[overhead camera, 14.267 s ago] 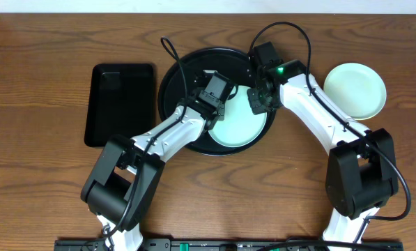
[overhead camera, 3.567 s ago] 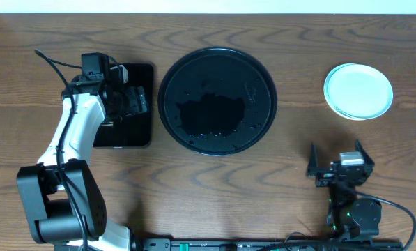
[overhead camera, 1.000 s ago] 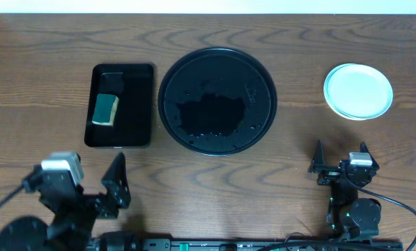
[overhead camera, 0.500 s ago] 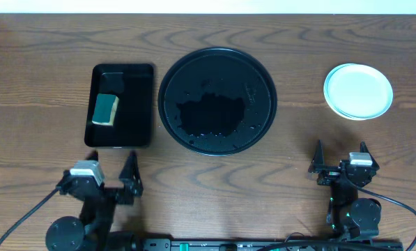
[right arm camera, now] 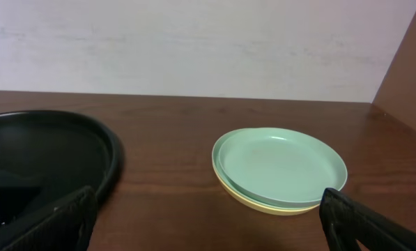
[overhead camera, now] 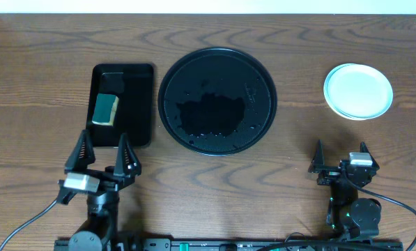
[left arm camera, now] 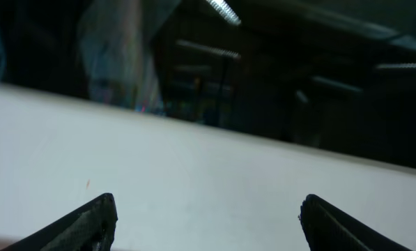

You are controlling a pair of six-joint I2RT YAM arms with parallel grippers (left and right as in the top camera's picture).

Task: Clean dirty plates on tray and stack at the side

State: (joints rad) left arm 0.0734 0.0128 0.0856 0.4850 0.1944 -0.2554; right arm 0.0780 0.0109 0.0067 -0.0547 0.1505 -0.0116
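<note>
1. Plates sit stacked on the table, well right of the tray, which holds none.
2. My left end effector and my right end effector rest spread and empty; I judge the task finished.

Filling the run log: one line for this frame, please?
plates: stacked right of tray | tray: no plates | sponge: in rectangular tray | left claw: open | right claw: open
</note>
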